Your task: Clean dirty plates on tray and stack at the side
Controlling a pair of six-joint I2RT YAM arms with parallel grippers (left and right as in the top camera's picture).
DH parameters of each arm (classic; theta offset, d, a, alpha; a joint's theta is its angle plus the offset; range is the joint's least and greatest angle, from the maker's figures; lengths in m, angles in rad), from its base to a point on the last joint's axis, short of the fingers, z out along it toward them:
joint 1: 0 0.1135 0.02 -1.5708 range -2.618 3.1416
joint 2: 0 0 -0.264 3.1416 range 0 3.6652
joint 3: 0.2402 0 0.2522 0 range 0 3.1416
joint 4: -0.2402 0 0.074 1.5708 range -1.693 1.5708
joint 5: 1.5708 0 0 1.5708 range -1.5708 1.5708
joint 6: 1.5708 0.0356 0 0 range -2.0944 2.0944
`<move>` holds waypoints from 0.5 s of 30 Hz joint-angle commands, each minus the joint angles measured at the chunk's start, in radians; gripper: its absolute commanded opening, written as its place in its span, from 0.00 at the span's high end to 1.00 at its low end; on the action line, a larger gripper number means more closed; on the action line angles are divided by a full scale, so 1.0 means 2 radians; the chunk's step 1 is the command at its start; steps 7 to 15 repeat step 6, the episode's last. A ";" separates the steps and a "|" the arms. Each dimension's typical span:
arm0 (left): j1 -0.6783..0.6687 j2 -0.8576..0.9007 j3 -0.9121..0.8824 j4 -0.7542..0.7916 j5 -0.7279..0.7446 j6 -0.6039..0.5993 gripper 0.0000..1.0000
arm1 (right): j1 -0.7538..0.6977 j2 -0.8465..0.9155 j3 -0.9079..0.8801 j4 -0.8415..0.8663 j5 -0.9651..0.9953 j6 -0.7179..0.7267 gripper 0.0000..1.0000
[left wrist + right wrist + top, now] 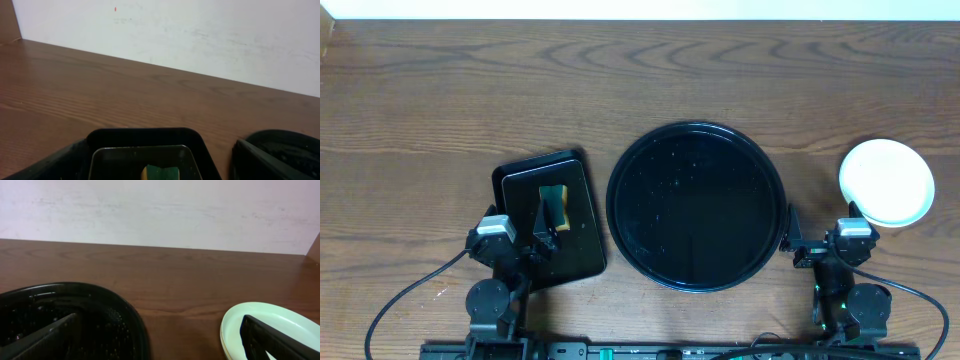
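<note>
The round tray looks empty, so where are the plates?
Overhead view: the plates sit stacked on the table, right side, just right of the round tray, not touching it.

Wood grain below, gloss black in the middle.
The counter [420, 100] shows brown wood grain, softly sheened; the round tray [696, 205] is glossy black, speckled with glints; the plates [886, 182] look like smooth pale plastic; the rectangular tray [582, 245] is black with a duller shine; the sponge [556, 203] on it looks coarse and foamy.
</note>
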 commanded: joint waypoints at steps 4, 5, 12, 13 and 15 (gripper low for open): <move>0.003 -0.002 -0.007 -0.021 -0.023 -0.004 0.09 | 0.009 -0.003 -0.001 -0.002 -0.003 0.007 0.01; 0.003 -0.002 -0.007 -0.021 -0.023 -0.004 0.09 | 0.009 -0.003 -0.001 -0.002 -0.003 0.007 0.01; 0.003 -0.002 -0.007 -0.021 -0.023 -0.004 0.09 | 0.009 -0.003 -0.001 -0.002 -0.003 0.007 0.01; 0.003 -0.002 -0.007 -0.021 -0.023 -0.004 0.09 | 0.009 -0.003 -0.001 -0.002 -0.003 0.007 0.01; 0.003 -0.002 -0.007 -0.021 -0.023 -0.004 0.09 | 0.009 -0.003 -0.001 -0.002 -0.003 0.007 0.01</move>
